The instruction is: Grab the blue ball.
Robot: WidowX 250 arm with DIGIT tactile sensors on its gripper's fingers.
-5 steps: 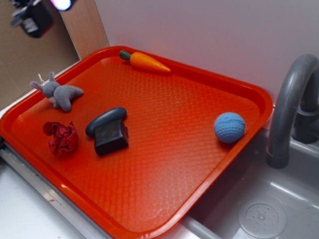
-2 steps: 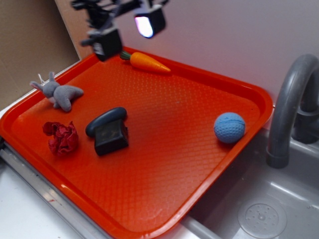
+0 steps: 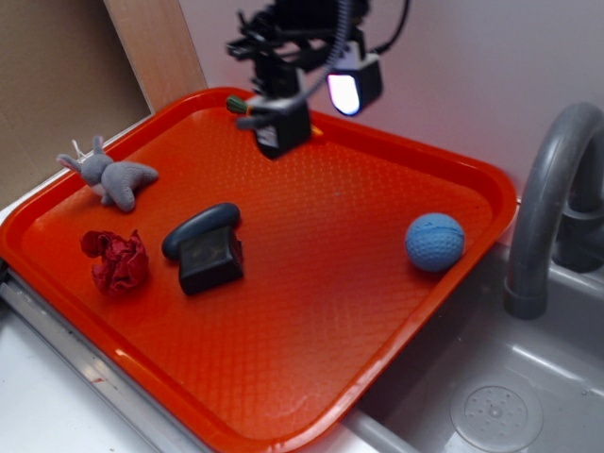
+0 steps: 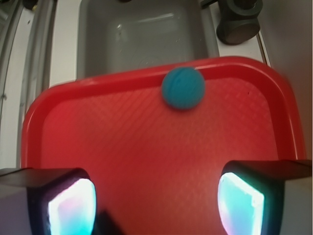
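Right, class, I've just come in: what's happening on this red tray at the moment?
A robot arm's gripper hangs open above the back of the red tray, near the carrot, holding nothing. The blue ball it is meant to grab sits untouched by the tray's right edge, next to the sink. In the wrist view the ball lies ahead of the fingers. A grey plush bunny, a red crumpled toy and a dark blue-grey toy lie on the tray's left.

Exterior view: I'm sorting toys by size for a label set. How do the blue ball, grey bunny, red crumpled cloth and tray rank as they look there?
Largest to smallest:
1. Tray
2. Grey bunny
3. Red crumpled cloth and blue ball look alike; no ranking.
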